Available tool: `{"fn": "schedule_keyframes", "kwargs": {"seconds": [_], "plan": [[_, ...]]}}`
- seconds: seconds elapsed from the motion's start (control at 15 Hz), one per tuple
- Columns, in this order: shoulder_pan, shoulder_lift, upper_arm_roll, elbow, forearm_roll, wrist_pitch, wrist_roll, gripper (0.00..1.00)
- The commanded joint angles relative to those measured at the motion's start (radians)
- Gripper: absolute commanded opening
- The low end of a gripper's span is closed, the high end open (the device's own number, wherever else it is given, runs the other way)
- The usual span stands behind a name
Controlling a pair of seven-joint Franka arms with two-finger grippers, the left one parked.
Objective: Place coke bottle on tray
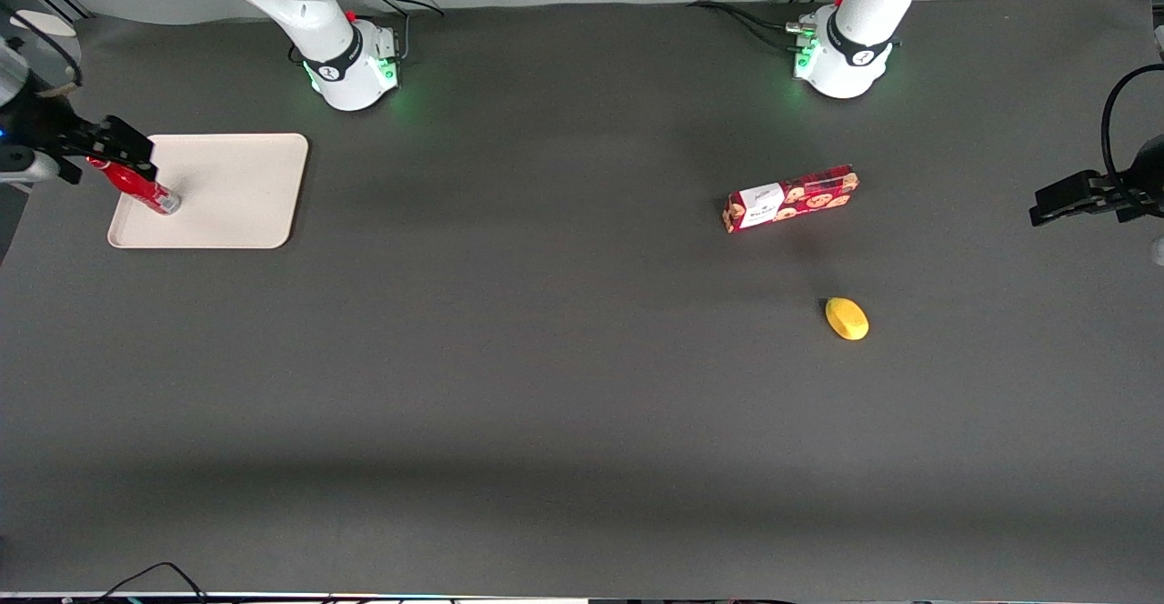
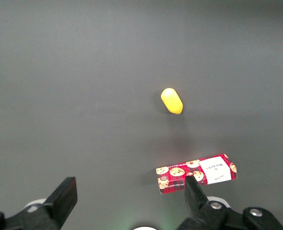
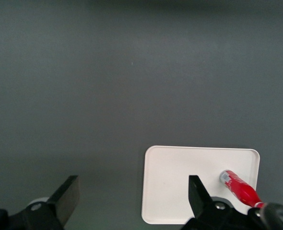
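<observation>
The coke bottle (image 1: 144,188) is a slim red bottle whose silvery base rests on the beige tray (image 1: 236,190), near the tray's edge toward the working arm's end of the table. My right gripper (image 1: 127,151) is open and empty, raised above that edge of the tray. It is just above the bottle's cap end in the front view. In the right wrist view the gripper (image 3: 132,188) has its jaws wide apart with nothing between them. The coke bottle (image 3: 238,186) lies on the tray (image 3: 180,177) outside one finger (image 3: 197,191).
A red cookie box (image 1: 790,198) and a yellow lemon-like object (image 1: 847,318) lie toward the parked arm's end of the table, the yellow one nearer the front camera. Both show in the left wrist view, box (image 2: 196,174) and yellow object (image 2: 171,100).
</observation>
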State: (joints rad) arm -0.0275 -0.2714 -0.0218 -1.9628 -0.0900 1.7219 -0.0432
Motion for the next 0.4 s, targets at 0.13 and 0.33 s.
{"fn": "schedule_keyframes", "kwargs": {"seconds": [0.13,0.33], "plan": [[-0.005,0.27,0.086,0.358,0.027,-0.153,0.209,1.0],[-0.011,0.268,0.082,0.358,0.03,-0.159,0.206,1.0]]}}
